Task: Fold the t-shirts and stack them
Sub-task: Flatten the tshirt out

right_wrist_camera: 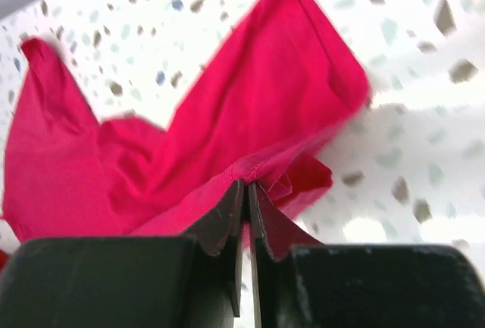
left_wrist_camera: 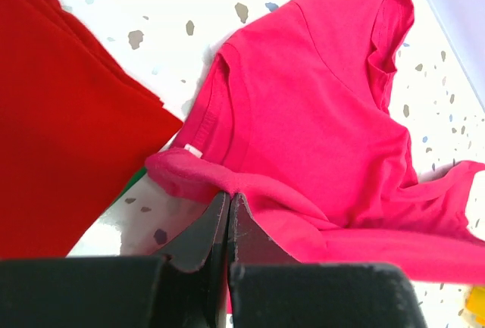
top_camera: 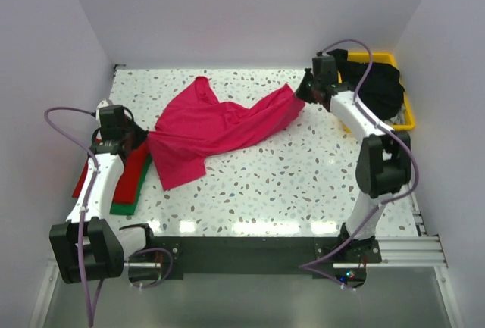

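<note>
The magenta-pink t-shirt [top_camera: 216, 127] lies stretched and crumpled across the speckled table between both arms. My left gripper [top_camera: 144, 140] is shut on its left edge, near the collar seam [left_wrist_camera: 227, 188]. My right gripper [top_camera: 301, 93] is shut on its right hem [right_wrist_camera: 248, 180] and holds that end up. A folded red t-shirt [top_camera: 135, 170] lies on a folded green one [top_camera: 125, 207] at the left edge, red filling the left of the left wrist view [left_wrist_camera: 68, 131]. Black t-shirts [top_camera: 379, 85] are heaped in the yellow tray [top_camera: 409, 120].
The yellow tray stands at the back right, beside the right arm. White walls close in the table on the left, back and right. A black base rail [top_camera: 250, 248] runs along the near edge.
</note>
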Robot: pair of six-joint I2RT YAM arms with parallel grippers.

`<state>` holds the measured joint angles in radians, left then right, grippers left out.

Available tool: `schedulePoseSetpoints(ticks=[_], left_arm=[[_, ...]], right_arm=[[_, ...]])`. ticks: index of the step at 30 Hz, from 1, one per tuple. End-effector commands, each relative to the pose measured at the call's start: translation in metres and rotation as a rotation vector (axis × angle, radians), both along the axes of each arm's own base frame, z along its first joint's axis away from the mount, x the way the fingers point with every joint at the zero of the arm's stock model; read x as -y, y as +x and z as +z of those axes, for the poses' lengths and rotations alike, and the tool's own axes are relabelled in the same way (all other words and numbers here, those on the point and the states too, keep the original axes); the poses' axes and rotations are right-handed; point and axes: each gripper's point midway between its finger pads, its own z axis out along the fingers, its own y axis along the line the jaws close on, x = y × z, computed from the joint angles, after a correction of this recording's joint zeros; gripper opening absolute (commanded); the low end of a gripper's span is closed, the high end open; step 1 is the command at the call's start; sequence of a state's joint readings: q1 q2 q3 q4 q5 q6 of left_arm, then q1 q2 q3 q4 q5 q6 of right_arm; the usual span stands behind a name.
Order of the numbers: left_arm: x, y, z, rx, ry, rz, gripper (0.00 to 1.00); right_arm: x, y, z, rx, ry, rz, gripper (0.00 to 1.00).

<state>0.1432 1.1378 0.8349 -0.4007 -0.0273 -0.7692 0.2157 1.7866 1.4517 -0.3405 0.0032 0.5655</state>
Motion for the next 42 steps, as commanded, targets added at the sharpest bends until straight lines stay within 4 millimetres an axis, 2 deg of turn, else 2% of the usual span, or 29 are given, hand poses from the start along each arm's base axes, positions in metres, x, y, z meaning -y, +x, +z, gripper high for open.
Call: schedulePoseSetpoints(ticks=[1,3,5,6,7,8,9,10,11,13,15,20,26,32,42], left_arm=[[-0.001,0.020,0.018,0.068,-0.036,0.018,0.00],[-0.002,0.021,0.017,0.066,-0.036,0.021,0.00],[-0.004,0.020,0.014,0.060,-0.027,0.031,0.00],[-0.005,0.018,0.013,0.055,-0.020,0.033,0.00],[-0.007,0.018,0.013,0.053,-0.011,0.039,0.00],[-0.008,0.017,0.014,0.056,-0.007,0.042,0.00],[-0.008,0.017,0.013,0.057,-0.003,0.041,0.00],[-0.009,0.016,0.013,0.058,-0.003,0.045,0.00],[-0.008,0.016,0.013,0.060,-0.004,0.042,0.00],[-0.007,0.016,0.010,0.056,-0.010,0.037,0.00],[-0.006,0.015,0.008,0.053,-0.012,0.034,0.00],[-0.007,0.013,0.005,0.043,-0.004,0.034,0.00],[-0.008,0.013,0.006,0.046,0.004,0.029,0.00],[-0.010,0.012,0.008,0.048,0.016,0.032,0.00],[-0.010,0.013,0.006,0.044,0.014,0.027,0.00]], right_arm=[[-0.018,0.026,-0.041,-0.092,0.003,0.061,0.13],[-0.030,0.040,-0.055,-0.116,0.025,0.105,0.27],[-0.036,0.045,-0.057,-0.122,0.033,0.133,0.39],[-0.036,0.045,-0.054,-0.119,0.037,0.138,0.49],[-0.036,0.044,-0.049,-0.110,0.035,0.137,0.52],[-0.031,0.037,-0.056,-0.124,0.024,0.127,0.55],[-0.028,0.036,-0.053,-0.102,0.011,0.112,0.57],[-0.023,0.032,-0.039,-0.073,0.004,0.099,0.57],[-0.019,0.021,-0.049,-0.092,-0.003,0.083,0.57],[-0.012,0.013,-0.044,-0.073,-0.008,0.052,0.57],[-0.008,0.000,-0.060,-0.102,-0.004,0.033,0.56],[-0.002,-0.014,-0.086,-0.139,-0.008,-0.001,0.40],[-0.004,0.000,-0.094,-0.131,0.000,-0.012,0.37],[-0.006,0.013,-0.100,-0.130,0.014,-0.023,0.41],[-0.003,0.020,-0.112,-0.145,0.028,-0.048,0.42]])
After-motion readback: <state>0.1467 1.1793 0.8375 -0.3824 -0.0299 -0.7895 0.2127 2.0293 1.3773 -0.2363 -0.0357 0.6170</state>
